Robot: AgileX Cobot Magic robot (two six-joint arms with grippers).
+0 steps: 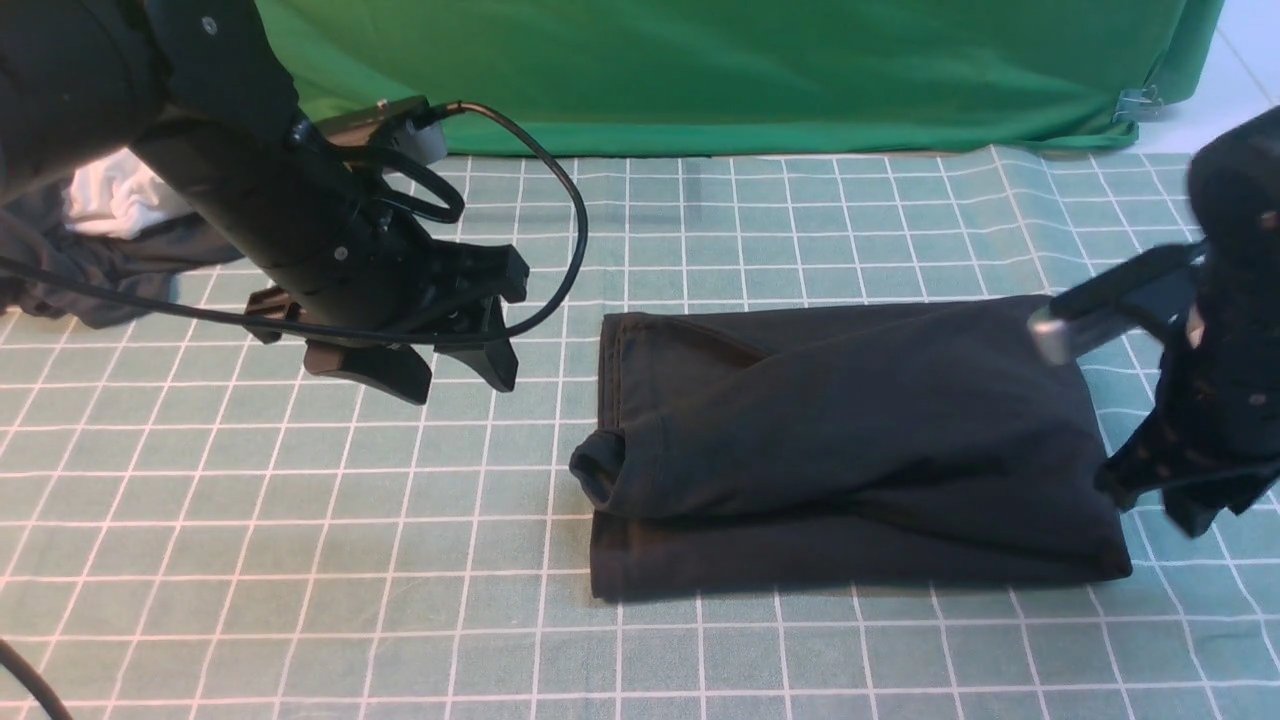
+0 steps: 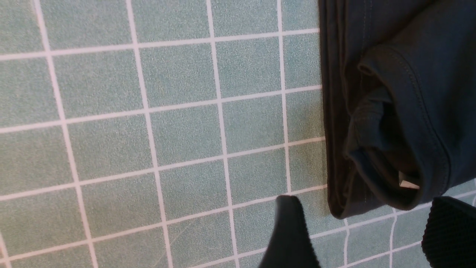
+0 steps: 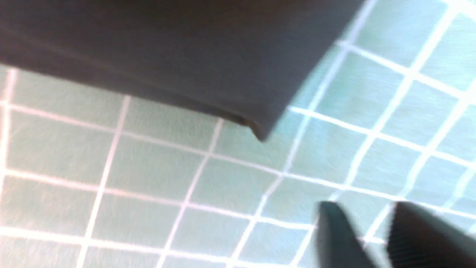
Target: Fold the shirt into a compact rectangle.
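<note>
Currently, beside the shirt (image 1: 860,430), we hold our left gripper (image 1: 462,392) spread wide and our right gripper (image 1: 1192,515) parted, both empty.

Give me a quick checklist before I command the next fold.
1. Left pincer open and off the cloth: ok.
2. Right pincer open and empty: ok.
3. Black fabric shirt in a neat rectangle: not ok, upper layer lies slanted.
4. Left-side end tucked flat: not ok, a rolled cuff-like bulge sticks out.
5. Hidden layers smooth underneath: cannot tell.
</note>
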